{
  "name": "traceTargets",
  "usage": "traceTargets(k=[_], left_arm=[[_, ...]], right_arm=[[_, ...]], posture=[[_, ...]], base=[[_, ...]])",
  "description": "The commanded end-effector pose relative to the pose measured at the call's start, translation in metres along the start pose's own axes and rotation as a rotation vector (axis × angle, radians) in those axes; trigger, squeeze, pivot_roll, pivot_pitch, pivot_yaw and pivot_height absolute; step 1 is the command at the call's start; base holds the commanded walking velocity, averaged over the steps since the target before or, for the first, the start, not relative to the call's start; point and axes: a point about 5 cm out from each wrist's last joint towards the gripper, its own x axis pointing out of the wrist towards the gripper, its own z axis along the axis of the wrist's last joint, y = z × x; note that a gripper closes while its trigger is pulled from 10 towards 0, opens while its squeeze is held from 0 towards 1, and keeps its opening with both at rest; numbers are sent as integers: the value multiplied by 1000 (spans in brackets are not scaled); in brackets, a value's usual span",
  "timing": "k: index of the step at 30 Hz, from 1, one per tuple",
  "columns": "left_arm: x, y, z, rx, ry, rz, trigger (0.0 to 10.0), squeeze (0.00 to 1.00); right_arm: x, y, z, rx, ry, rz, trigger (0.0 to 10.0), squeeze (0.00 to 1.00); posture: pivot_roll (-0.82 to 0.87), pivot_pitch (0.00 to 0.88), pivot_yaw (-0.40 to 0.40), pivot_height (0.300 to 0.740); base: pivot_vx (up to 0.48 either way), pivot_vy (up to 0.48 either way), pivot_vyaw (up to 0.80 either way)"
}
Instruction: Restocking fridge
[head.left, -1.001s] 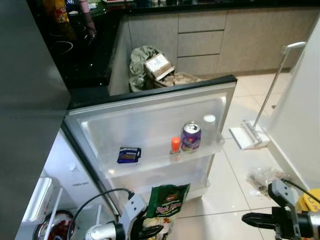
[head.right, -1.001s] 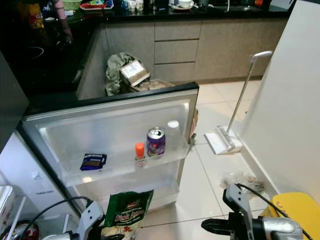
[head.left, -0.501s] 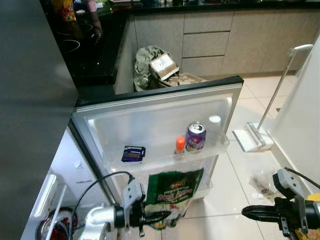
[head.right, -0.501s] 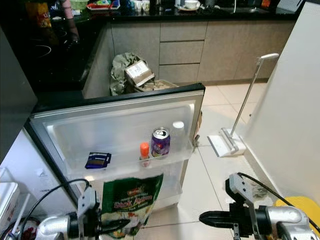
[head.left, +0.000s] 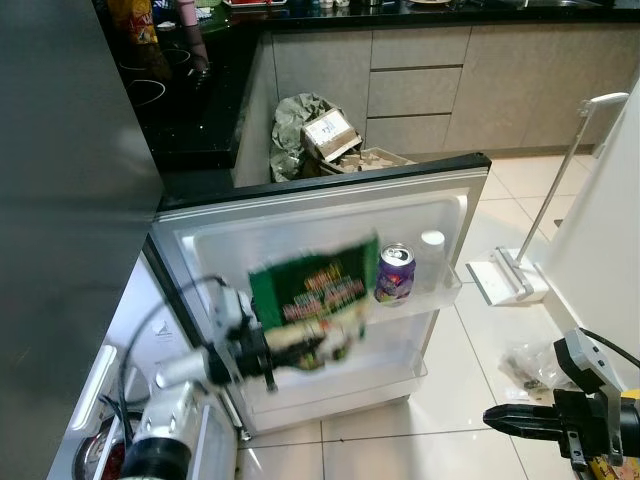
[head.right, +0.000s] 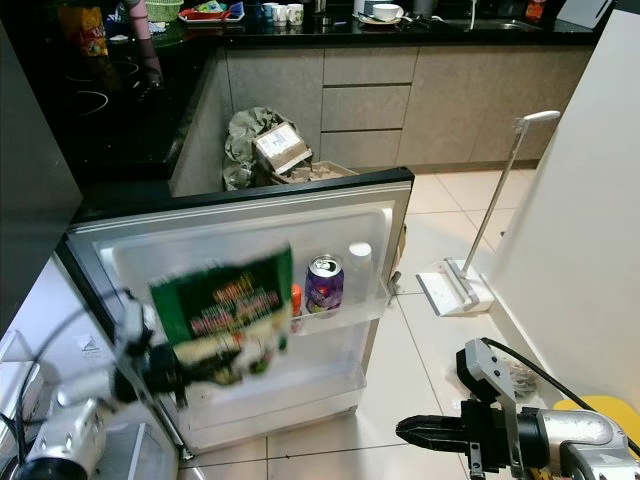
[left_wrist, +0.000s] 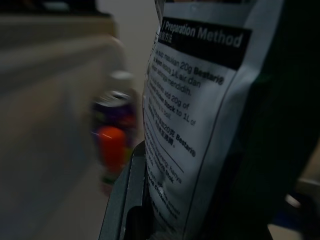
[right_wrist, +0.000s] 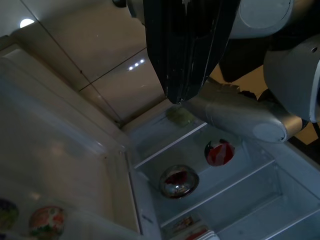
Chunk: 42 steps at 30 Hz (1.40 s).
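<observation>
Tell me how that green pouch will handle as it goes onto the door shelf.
The pouch is probably floppy: the left gripper pinches only its lower edge, and it stands tilted above the jaws. It looks light for its size, carried by that small grip. Set upright on the shelf, it may slump or tip toward the can.

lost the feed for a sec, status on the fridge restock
Left gripper shut on green packet, raised at the door shelf. Right gripper shut, low over floor. Purple can and orange-capped bottle already on shelf.
</observation>
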Motion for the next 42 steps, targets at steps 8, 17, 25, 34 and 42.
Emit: traceTargets(k=[8, 17, 25, 34, 42], left_arm=[[-3, 9, -1, 1, 16, 80, 10000, 0], [-1, 9, -20, -36, 122, 113, 10000, 0], [12, 23, -17, -12, 104, 202, 10000, 0], [18, 41, -5, 32, 92, 267, 10000, 0], [21, 53, 7, 76, 110, 250, 10000, 0]], right_arm=[[-3, 1, 17, -31, -76, -25, 10000, 0], [-3, 1, 19, -36, -79, -39, 10000, 0], [0, 4, 21, -36, -88, -32, 10000, 0], [2, 19, 20, -21, -83, 13, 10000, 0], [4, 26, 20, -11, -80, 26, 10000, 0]], posture=[[-79, 0, -3, 740], [-84, 0, -3, 740], [-93, 0, -7, 740], [-116, 0, -4, 740], [-127, 0, 5, 740]], base=[[0, 0, 0], [0, 0, 0], [0, 0, 0], [0, 0, 0], [0, 0, 0]])
